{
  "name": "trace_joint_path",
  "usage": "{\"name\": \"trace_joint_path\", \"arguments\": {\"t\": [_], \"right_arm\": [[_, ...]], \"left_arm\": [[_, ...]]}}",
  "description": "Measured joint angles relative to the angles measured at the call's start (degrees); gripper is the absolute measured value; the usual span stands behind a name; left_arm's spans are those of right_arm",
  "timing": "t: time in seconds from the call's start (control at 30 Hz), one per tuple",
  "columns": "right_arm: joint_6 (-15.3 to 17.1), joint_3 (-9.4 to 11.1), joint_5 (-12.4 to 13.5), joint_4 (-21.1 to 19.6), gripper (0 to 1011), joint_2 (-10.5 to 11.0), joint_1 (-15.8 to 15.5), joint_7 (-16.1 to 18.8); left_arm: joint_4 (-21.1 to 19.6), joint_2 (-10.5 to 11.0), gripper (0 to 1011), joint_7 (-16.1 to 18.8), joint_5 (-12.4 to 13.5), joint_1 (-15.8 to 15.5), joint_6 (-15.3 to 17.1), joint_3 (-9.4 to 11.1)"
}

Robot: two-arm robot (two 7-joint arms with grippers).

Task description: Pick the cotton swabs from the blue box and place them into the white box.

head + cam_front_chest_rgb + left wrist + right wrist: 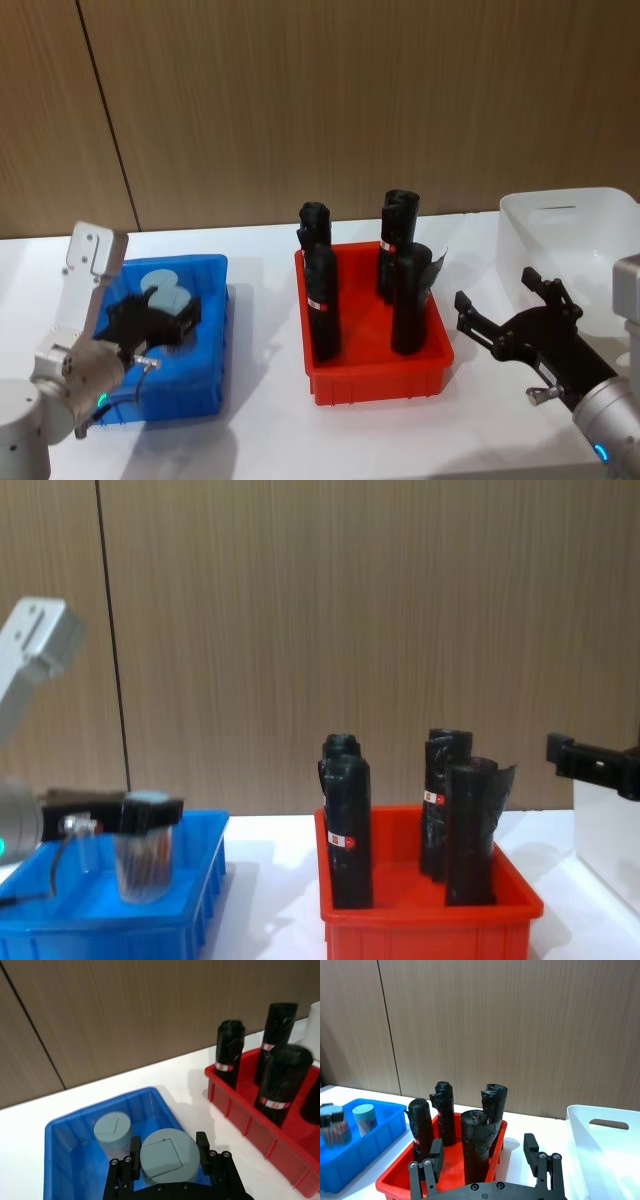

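- Tabletop (260,430), head view: white box (520,240) at far right of frame, red bin (380,385) at centre, blue box (215,340) at lower left. All three sit apart in one row.
- The red bin holds four tall black rolls (322,300), upright, with their tops well above its rim.
- Left tool (165,305) is down inside the blue box and gripping a cotton swab jar (165,1156). In the left wrist view its fingers (202,1142) press either side of the grey lid.
- The jar's long axis is upright. In the chest view its lid sits just above the box rim. Can't tell whether the base is off the floor of the box.
- Second jar (112,1130) stands just beside it, also upright, towards the back wall of the blue box.
- Right tool (495,288) is open and empty, hovering at lower right between the red bin and the white box.
- Key relation: the target lies to frame right of the held jar, with the red bin and its rolls directly between them. The right arm is much nearer the white box, but the left has the jar. My read: lift it clear of the roll tops before traversing.
- Writing: the rolls carry small red-and-white label bands (227,1066), with print too small to read. No brand visible on the boxes or lids.
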Motion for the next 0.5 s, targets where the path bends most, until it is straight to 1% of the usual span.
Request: {"name": "trace_joint_path", "arguments": {"t": [0.1,0.13,0.27,0.5], "right_arm": [[0.0,0.0,0.0,0.0,1001,0.0,0.0,0.0],[0.0,0.0,0.0,0.0,1002,0.0,0.0,0.0],[0.0,0.0,0.0,0.0,1001,0.0,0.0,0.0],[0.0,0.0,0.0,0.0,1001,0.0,0.0,0.0]], "left_arm": [[-2.1,0.41,669,-0.69,0.34,0.2,0.29,-0.17],[-3.49,0.68,669,-1.19,0.51,0.31,0.49,-0.28],[-6.5,1.19,669,-2.85,0.81,0.41,1.08,-0.47],[-10.35,1.52,669,-6.37,0.5,0.13,2.03,-0.59]]}}
